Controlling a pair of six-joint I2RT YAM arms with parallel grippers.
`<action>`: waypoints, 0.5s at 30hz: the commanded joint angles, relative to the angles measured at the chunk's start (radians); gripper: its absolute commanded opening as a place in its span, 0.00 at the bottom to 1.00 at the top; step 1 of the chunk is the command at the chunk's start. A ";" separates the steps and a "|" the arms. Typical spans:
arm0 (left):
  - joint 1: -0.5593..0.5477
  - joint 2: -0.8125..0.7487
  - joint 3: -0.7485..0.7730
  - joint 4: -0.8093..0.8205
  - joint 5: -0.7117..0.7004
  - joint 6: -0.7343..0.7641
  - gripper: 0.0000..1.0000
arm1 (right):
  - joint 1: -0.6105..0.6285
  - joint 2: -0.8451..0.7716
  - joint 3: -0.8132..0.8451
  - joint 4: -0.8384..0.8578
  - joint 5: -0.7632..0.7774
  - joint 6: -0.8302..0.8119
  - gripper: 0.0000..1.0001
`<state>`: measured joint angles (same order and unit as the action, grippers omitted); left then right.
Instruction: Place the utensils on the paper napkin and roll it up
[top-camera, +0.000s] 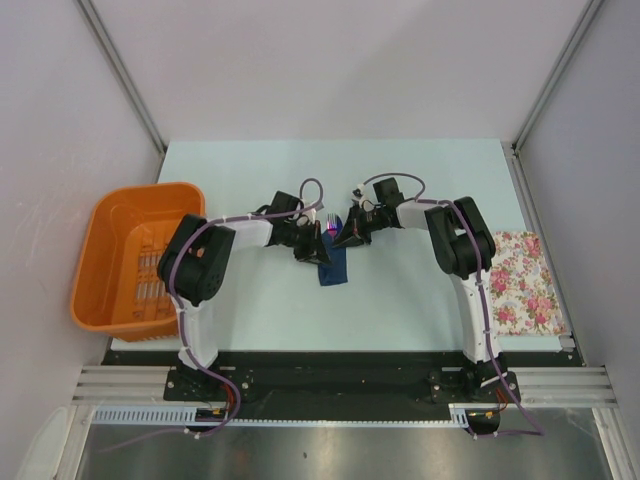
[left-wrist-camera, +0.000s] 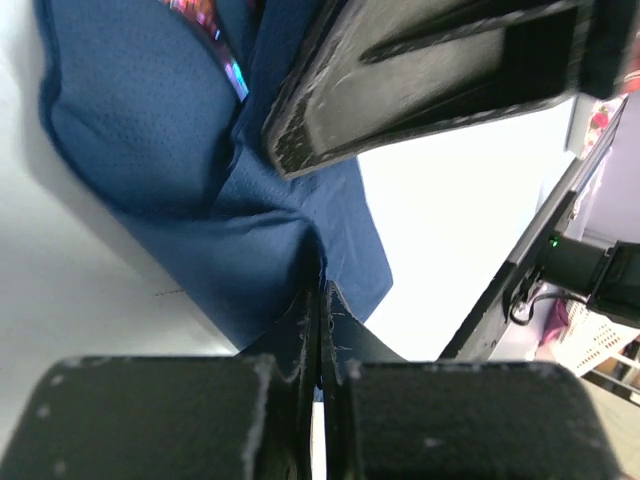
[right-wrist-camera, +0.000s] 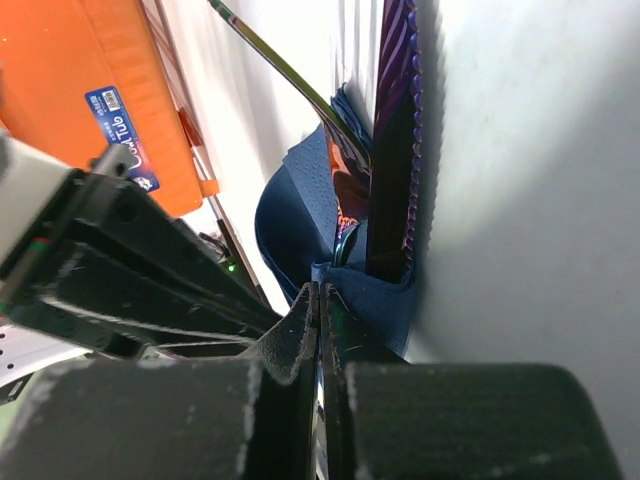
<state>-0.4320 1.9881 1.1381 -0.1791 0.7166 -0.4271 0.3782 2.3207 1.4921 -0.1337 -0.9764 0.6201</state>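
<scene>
At the left edge of the table (top-camera: 420, 180) we see an orange basket (top-camera: 120, 250), part of it reaching past that edge. The left arm (top-camera: 200, 262) rises from its base at the near edge and stretches toward the middle of the table. The left gripper (left-wrist-camera: 320, 305) has its fingers pressed together. In the left wrist view we find a fold of the paper napkin (left-wrist-camera: 170, 130) pinched between the tips, the dark blue sheet creased where it runs into the seam.

From above, the paper napkin lies bunched about midway between the left and right edges, its loose end pointing toward the near edge. The utensils (right-wrist-camera: 398, 60) sit at its far end, purple and glossy, partly wrapped in the blue sheet. We cannot tell how many pieces there are.

The right gripper (right-wrist-camera: 320, 300) comes in from the right, just beside the left one. Its fingers are also closed tight, nipping an edge of the napkin right below the utensils. The right arm (top-camera: 460, 240) bends back to its base at the near edge. Along the right edge, toward the near right corner, lies a floral cloth (top-camera: 525, 280), well apart from the napkin.
</scene>
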 joint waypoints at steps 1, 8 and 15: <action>-0.014 -0.069 0.003 0.072 -0.019 -0.044 0.00 | 0.002 0.049 -0.015 -0.021 0.081 -0.016 0.00; -0.028 -0.077 0.002 0.127 0.018 -0.082 0.00 | 0.011 0.052 -0.001 -0.053 0.113 -0.036 0.00; -0.050 -0.094 0.002 0.176 0.040 -0.096 0.01 | 0.031 0.051 0.010 -0.089 0.142 -0.065 0.00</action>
<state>-0.4652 1.9667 1.1378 -0.0765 0.7223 -0.5007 0.3840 2.3249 1.5002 -0.1509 -0.9699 0.6182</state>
